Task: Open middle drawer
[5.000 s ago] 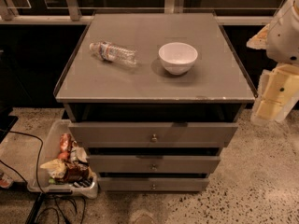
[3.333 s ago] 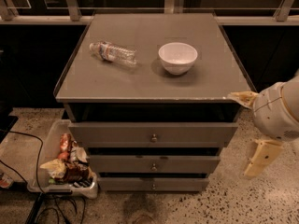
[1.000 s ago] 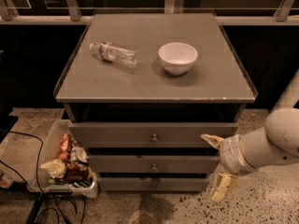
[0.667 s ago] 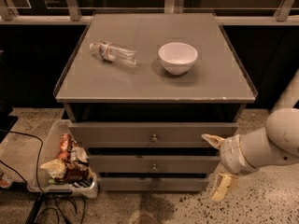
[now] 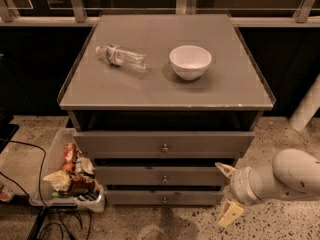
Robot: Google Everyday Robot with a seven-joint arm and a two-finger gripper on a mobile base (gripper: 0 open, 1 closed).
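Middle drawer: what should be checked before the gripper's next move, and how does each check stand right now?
1. Middle drawer shut, not yet pulled: ok.
2. Its knob in plain view, nothing in front of it: ok.
3. Gripper open, fingers spread apart: ok.
4. Gripper lined up with the knob: not ok; it hangs at the drawer's right end, off to the side.
5. Bin of snacks on the floor clear of the drawer's left corner: cannot tell.
6. Bottle and bowl away from the edges of the cabinet top: ok.
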